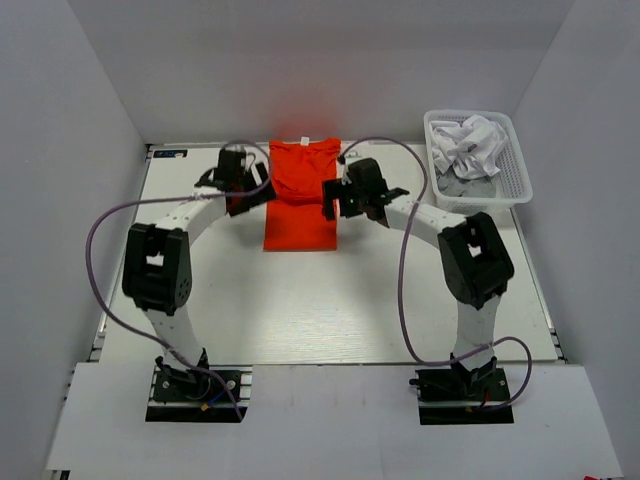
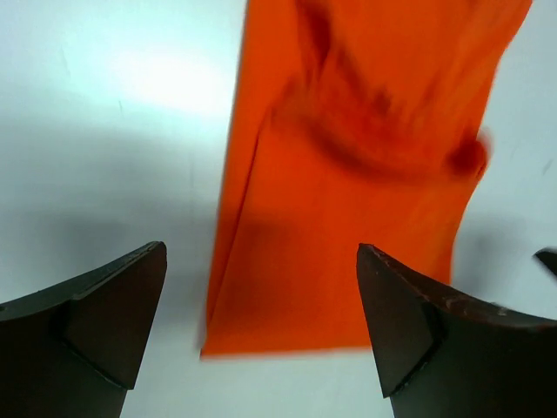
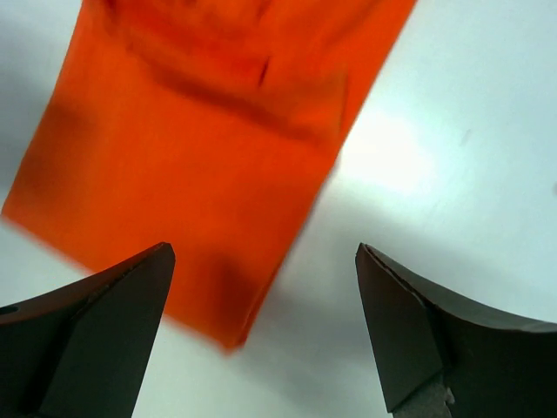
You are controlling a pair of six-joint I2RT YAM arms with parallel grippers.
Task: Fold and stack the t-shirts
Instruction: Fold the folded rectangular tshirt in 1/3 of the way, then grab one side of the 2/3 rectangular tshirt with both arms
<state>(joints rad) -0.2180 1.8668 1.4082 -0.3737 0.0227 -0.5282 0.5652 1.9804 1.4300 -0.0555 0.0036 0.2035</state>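
Seemingly folded, orange t-shirt (image 1: 300, 205) lies on white, wall-enclosed table (image 1: 300, 320).

Wide bare counter (image 1: 300, 310) between the two arms, open from the near edge up to the orange-red t-shirt (image 1: 300, 215). Only flat, thin cloth there at the far middle, low enough to pass over. Crowded on both sides of it: left claw (image 1: 238, 192) over its left edge, right claw (image 1: 335, 198) over its right edge, both spread wide. Blocked at the far right corner by the white basket (image 1: 522, 185), heaped with white and grey t-shirts (image 1: 468, 140). Closed in by walls left, right and behind. Purple cables (image 1: 403, 290) looping in the air beside each arm.
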